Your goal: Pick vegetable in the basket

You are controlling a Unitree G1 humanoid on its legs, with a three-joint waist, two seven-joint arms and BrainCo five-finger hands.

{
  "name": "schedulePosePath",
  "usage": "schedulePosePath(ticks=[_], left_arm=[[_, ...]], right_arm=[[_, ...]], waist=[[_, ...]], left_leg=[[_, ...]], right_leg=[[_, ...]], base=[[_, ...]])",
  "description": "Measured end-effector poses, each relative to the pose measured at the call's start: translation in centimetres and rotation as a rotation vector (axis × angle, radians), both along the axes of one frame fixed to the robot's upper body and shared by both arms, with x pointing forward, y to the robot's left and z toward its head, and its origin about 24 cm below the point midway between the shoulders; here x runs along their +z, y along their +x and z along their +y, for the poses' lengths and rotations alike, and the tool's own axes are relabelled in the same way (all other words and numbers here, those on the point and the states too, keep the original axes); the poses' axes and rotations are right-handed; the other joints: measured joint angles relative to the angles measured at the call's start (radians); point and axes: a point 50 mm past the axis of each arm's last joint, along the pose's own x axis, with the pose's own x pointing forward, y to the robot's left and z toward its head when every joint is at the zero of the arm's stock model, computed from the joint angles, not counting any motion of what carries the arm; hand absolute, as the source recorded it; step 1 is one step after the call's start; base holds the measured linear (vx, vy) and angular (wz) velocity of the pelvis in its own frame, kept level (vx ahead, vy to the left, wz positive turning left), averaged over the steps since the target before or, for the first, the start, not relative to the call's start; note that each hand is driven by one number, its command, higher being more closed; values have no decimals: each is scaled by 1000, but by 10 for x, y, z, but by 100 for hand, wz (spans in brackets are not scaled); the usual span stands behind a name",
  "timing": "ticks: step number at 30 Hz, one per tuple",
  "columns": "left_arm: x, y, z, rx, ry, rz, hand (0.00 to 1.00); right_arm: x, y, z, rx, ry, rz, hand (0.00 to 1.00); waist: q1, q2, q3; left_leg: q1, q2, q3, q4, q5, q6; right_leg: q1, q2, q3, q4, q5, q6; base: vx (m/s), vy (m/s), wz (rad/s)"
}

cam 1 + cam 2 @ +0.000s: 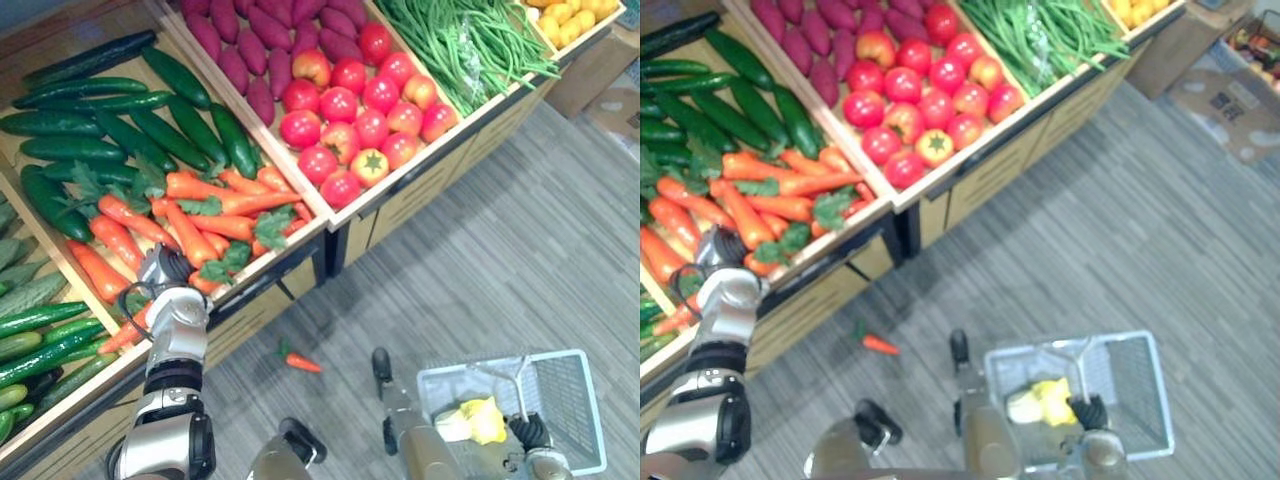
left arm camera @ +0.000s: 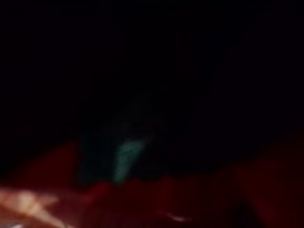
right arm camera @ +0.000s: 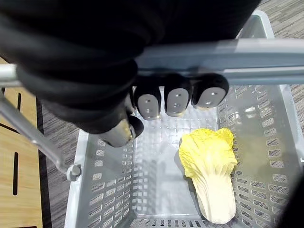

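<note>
Grey plank floor [image 1: 520, 230] in front of a wooden produce stand [image 1: 420, 195]. Its bins hold cucumbers [image 1: 100, 130], carrots [image 1: 200, 215], sweet potatoes [image 1: 260, 40], tomatoes [image 1: 350, 110] and green beans [image 1: 470, 40]. The left hand [image 1: 165, 268] is down in the carrot bin; its grip cannot be told. One loose carrot [image 1: 301, 362] lies on the floor below the stand. The right hand [image 3: 175, 99] is curled round the handle [image 3: 237, 54] of a pale plastic basket [image 3: 95, 190], which holds a yellow cabbage [image 3: 209, 166]. A cardboard box [image 1: 1230, 95] lies on the floor; its print is too small to read.
</note>
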Motion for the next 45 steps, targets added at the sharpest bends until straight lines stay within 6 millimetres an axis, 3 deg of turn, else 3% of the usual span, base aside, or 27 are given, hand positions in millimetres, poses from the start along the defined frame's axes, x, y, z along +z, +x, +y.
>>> schedulePosePath(ticks=[14, 17, 21, 24, 32, 33, 35, 38, 45], left_arm=[[-8, -3, -3, -12, 13, 33, 100], [-5, -3, -3, -12, 19, 20, 100], [20, -4, -5, -13, 61, -96, 100], [28, -9, -1, 7, 53, -151, 100], [24, -29, 18, 110, 47, -192, 100], [23, -32, 19, 115, 53, -191, 0], [20, -40, 20, 122, 69, -188, 0], [12, -47, 21, 122, 69, -160, 0], [-27, -47, 7, 16, 10, 51, 0]], right_arm=[[-2, -3, 1, 1, -7, 10, 100], [-3, -5, 1, -3, -5, 21, 100], [-8, -13, -1, -47, 11, 50, 100], [-12, -19, -1, -67, 20, 76, 100], [-18, -40, -9, -143, 27, 129, 100], [-18, -41, -10, -147, 28, 132, 100], [-18, -42, -10, -149, 29, 136, 100], [-19, -46, -10, -153, 28, 145, 100], [-22, -60, -14, -200, 37, 188, 100]], waist=[[-3, -3, 1], [-3, -3, 1], [-2, -4, -2], [-2, -3, -15], [-4, 15, -75], [-8, 15, -78], [-15, 14, -95], [-21, 33, -120], [-22, 58, -159]], left_leg=[[19, -28, -33, -28, 9, 9], [19, -40, -53, -37, 16, 14], [20, -62, -84, -56, 34, 24], [22, -68, -94, -57, 37, 24], [58, -135, -130, -135, 79, 30], [63, -144, -141, -146, 81, 27], [70, -162, -156, -176, 85, 23], [78, -168, -166, -220, 95, 18], [127, -175, -169, -266, 120, 12]], right_leg=[[34, -19, -27, 0, 5, 6], [43, -28, -40, 0, 6, 8], [59, -42, -58, 0, 10, 14], [67, -46, -68, 0, 10, 14], [97, -83, -97, -1, -11, 0], [104, -87, -101, -4, -12, 0], [103, -95, -104, -6, -18, -6], [104, -94, -136, 0, -63, -12], [126, -78, -150, 0, -30, -7]], base=[[-17, -25, 7], [-36, -29, 17], [-51, -38, 21], [-39, -27, 12], [-32, -18, 13], [-49, -16, 8], [-22, -12, 3], [21, -10, 0], [97, -11, -7]])
